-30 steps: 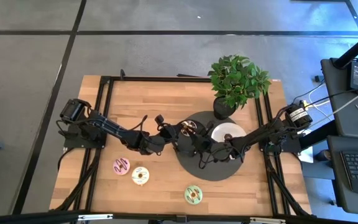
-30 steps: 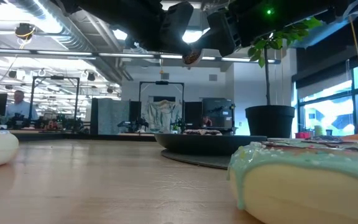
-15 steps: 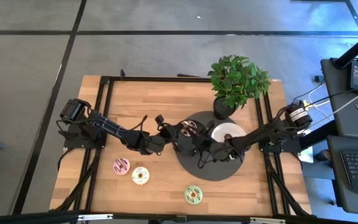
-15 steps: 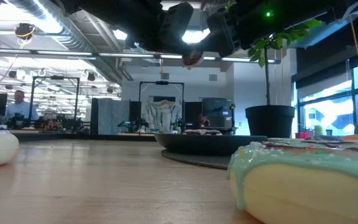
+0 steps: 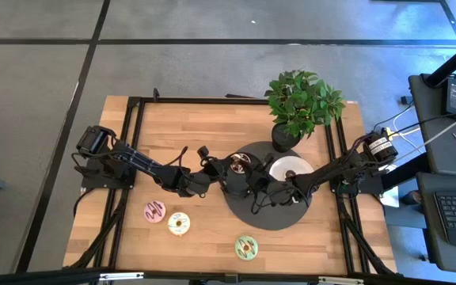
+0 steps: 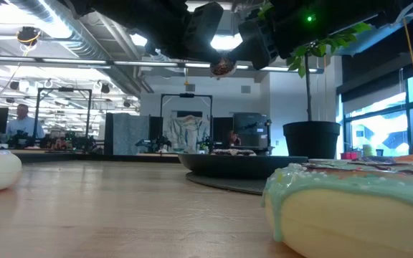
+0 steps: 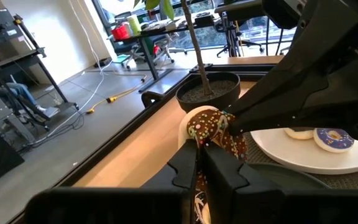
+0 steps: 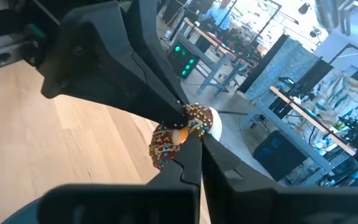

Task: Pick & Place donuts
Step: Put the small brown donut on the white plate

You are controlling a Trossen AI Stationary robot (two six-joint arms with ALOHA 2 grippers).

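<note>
Above the far-left part of the black plate (image 5: 266,214), the left gripper (image 7: 199,163) and the right gripper (image 8: 190,144) met tip to tip on one brown sprinkled donut (image 5: 239,162), which hung in the air clear of the table (image 5: 180,131). The left gripper's fingers (image 7: 229,177) were pressed almost together on the donut's rim, and the right gripper's fingers (image 8: 219,163) were likewise closed on the same ring from the opposite side, so that both held it at once. In the low view the donut (image 6: 222,68) showed as a small dark ring beneath the two grippers, well above the plate. Just beside the grippers, a white plate (image 5: 291,169) rested on the black plate and carried a purple-iced donut (image 7: 331,137) and a pale donut (image 7: 300,132). Beyond it stood a potted plant (image 5: 302,103) at the black plate's far edge. Well apart, toward the table's near side, lay a pink donut (image 5: 155,211), a cream donut (image 5: 179,224) just beside it, and a green donut (image 5: 246,248) nearer the front edge.
</note>
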